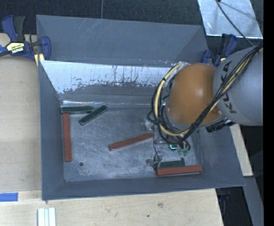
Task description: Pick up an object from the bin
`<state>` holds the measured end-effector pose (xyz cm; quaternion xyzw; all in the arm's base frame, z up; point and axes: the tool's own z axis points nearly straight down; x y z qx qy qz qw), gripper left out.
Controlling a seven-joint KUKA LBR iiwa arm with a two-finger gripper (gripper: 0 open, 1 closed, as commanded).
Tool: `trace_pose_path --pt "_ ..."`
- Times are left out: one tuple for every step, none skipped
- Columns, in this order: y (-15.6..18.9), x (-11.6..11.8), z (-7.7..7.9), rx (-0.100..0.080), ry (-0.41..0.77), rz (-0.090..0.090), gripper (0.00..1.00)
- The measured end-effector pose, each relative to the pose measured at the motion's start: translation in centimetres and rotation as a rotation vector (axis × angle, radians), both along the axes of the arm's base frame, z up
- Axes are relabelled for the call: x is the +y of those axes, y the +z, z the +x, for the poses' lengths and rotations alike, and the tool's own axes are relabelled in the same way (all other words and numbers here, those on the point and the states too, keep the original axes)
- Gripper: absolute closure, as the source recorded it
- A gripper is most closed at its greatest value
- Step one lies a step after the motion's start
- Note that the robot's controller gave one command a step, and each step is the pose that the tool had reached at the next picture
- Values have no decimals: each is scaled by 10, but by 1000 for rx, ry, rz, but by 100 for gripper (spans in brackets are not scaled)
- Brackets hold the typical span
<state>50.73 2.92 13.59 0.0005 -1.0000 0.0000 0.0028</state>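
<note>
Closest to the camera is the arm's (243, 93) orange cover (193, 95), a rounded dome ringed by yellow and black cables (161, 98). It reaches in from the right and hides the right rear part of the bin (122, 41) floor.

Below the cover, the jaws point down at the front right area of the floor. Whether the jaws are open or closed cannot be told; the wrist and cables mask them.

**Things nearest the jaws**
- A red stick (179, 170) lies flat along the front wall, in the front right corner.
- A short green stick (172, 163) lies just behind it, parallel and touching or nearly touching. The jaws stand at the left end of this pair. Which of the two they are over cannot be told.
- A brown-red stick (130, 141) lies in the middle of the floor, tilted, its right end raised toward the wrist and close beside it.

**Things further off**
- A long red stick (67, 136) lies along the left wall, well apart from the jaws.
- A dark green stick (77, 109) lies along the rear edge in the left rear corner.
- A tilted green stick (93, 115) lies just beside it, to its right.

**Obstructions**
The front wall and the right wall hem in the pair of sticks under the jaws. The brown-red stick borders the wrist on the left side.
</note>
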Motion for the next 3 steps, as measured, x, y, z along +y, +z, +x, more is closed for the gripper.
trace_pose_path --pt "-69 5 44 -9 50 0 0" --pt "-64 5 45 -16 48 1 100" --pt "87 19 39 -18 97 1 100"
